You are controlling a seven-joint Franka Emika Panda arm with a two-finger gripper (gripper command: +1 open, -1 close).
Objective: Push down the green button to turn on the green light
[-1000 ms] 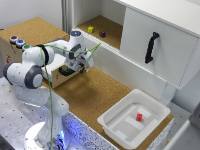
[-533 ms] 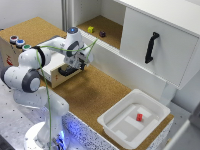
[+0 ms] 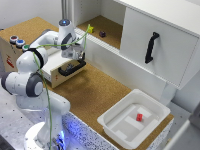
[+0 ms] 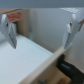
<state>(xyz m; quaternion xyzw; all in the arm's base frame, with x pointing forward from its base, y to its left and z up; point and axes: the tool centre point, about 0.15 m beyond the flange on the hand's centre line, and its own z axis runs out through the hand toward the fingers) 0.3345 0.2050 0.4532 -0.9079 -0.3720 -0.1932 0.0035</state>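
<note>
Step in hand: approach. The arm (image 3: 35, 75) reaches across the cork tabletop (image 3: 97, 92) toward the button box at the exterior view's far left; no button is being pressed yet, by the look of it.
Cabinet (image 3: 160, 42): one, white, at the far right, with one black handle (image 3: 151, 47) on its door and an open shelf to the left holding two small objects, one yellow-green (image 3: 90, 29) and one dark (image 3: 102, 34).
Drawer unit (image 3: 55, 70): one, pale, with a black pull (image 3: 71, 68), directly under the gripper.
Bin (image 3: 134, 120): one, white, near right, holding one small red block (image 3: 139, 117).
Gripper (image 3: 75, 53): one; the wrist view shows both fingers (image 4: 9, 31) spread wide with nothing between them, hanging over the open drawer's white inside.
Button box (image 3: 10, 50): one, at the far left edge.
Buttons: three counted on that box. The green button (image 3: 26, 48) is the nearest of the row, well apart from the gripper; the blue-capped button (image 3: 20, 43) sits next, the red-capped button (image 3: 13, 38) farthest.
Next move, judged: carry the gripper left to stand over the green cap, bring the fingers together to form one pressing tip, then descend straight. The neighbouring blue cap sits just beside it, so alignment needs care.
</note>
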